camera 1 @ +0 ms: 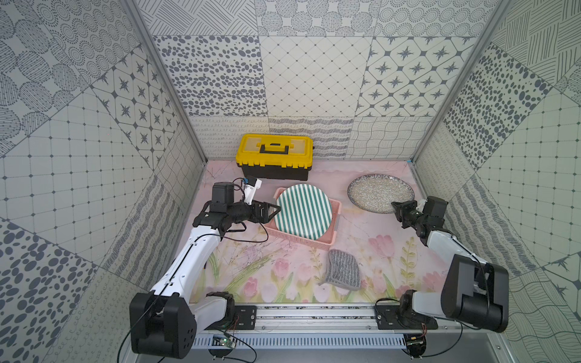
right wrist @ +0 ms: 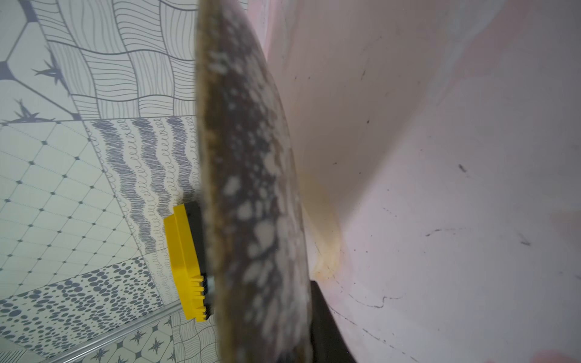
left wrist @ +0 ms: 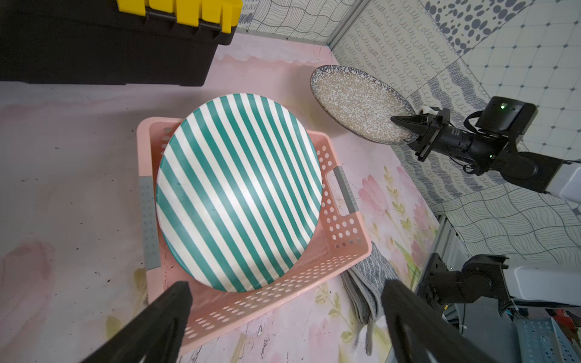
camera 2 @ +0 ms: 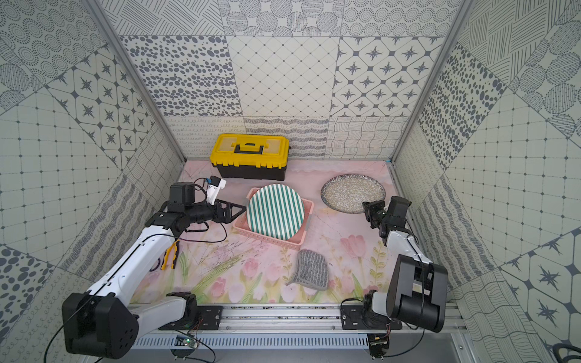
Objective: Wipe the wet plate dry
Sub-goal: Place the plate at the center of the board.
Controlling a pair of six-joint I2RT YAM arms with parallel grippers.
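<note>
My right gripper [camera 1: 396, 207] is shut on the near rim of a speckled grey-brown plate [camera 1: 377, 191] at the back right, and the plate sits tilted. In the right wrist view the plate [right wrist: 251, 188] is edge-on between the jaws. A green-and-white striped plate [camera 1: 303, 212] leans inside a pink basket [camera 1: 333, 239] at the centre. My left gripper [camera 1: 270, 210] hovers just left of the basket, open and empty; its fingers [left wrist: 169, 314] frame the basket wall. A grey striped cloth [camera 1: 342, 268] lies folded on the mat in front of the basket. No water shows on either plate.
A yellow and black toolbox [camera 1: 275, 154] stands against the back wall. Yellow-handled pliers [camera 2: 169, 254] lie beside the left arm. Patterned walls close in on three sides, and the right wall is close to the right arm. A metal rail [camera 1: 314, 314] runs along the front.
</note>
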